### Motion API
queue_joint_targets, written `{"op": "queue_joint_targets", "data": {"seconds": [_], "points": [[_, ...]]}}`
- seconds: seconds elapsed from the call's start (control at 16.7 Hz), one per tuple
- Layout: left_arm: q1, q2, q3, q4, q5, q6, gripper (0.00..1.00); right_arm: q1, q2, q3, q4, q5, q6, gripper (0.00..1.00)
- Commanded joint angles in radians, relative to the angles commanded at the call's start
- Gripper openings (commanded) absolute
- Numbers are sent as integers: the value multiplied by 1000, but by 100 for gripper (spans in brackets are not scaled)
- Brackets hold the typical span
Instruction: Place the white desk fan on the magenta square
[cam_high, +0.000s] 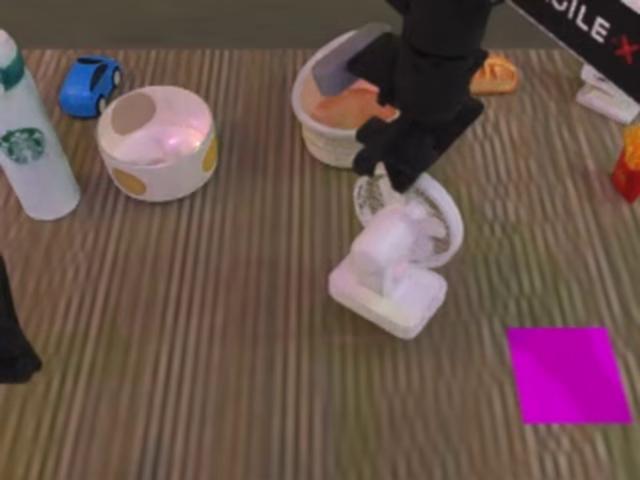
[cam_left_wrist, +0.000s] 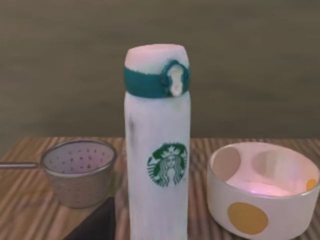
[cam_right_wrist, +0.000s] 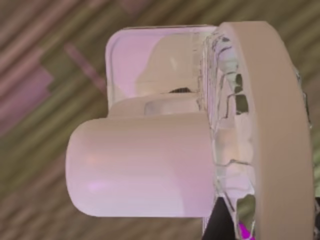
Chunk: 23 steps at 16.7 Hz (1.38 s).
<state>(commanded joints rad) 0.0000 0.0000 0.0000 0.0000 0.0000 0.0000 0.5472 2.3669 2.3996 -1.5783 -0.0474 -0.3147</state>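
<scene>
The white desk fan (cam_high: 395, 270) is just right of the table's middle, tilted, with its rounded base (cam_high: 390, 292) toward the front and its grilled head (cam_high: 425, 222) behind. My right gripper (cam_high: 392, 178) reaches down from the back and is shut on the rim of the fan's head. In the right wrist view the fan (cam_right_wrist: 150, 165) fills the picture, with one dark finger (cam_right_wrist: 220, 225) against its grille. The magenta square (cam_high: 568, 374) lies flat at the front right, apart from the fan. My left gripper (cam_high: 12, 350) is parked at the left edge.
A white bottle with a green logo (cam_high: 30, 140) and a spotted white bowl (cam_high: 157, 142) stand back left, near a blue toy car (cam_high: 90, 84). A white basket (cam_high: 335, 105) sits behind the fan. Bread (cam_high: 495, 75) and a red carton (cam_high: 628, 160) are back right. A strainer (cam_left_wrist: 78, 170) shows beside the bottle.
</scene>
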Motion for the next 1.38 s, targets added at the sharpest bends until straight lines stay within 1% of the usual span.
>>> {"op": "queue_joint_targets", "data": {"seconds": [0.12, 0.3, 0.42, 0.66, 0.84, 0.96, 1.14, 1.38], "points": [[0, 0, 0, 0, 0, 0, 100, -37, -33, -81, 1, -4, 134, 0], [0, 0, 0, 0, 0, 0, 100, -98, -106, -224, 12, -6, 418, 0], [0, 0, 0, 0, 0, 0, 100, -135, -169, -323, 26, -4, 651, 0], [0, 0, 0, 0, 0, 0, 100, -188, -321, -517, 66, 7, 1160, 0], [0, 0, 0, 0, 0, 0, 100, -204, -438, -649, 97, 26, 1517, 0], [0, 0, 0, 0, 0, 0, 100, -204, -511, -730, 113, 43, 1723, 0], [0, 0, 0, 0, 0, 0, 100, -189, -605, -836, 129, 74, 1973, 0], [0, 0, 0, 0, 0, 0, 100, -159, -696, -936, 140, 113, 2206, 0]]}}
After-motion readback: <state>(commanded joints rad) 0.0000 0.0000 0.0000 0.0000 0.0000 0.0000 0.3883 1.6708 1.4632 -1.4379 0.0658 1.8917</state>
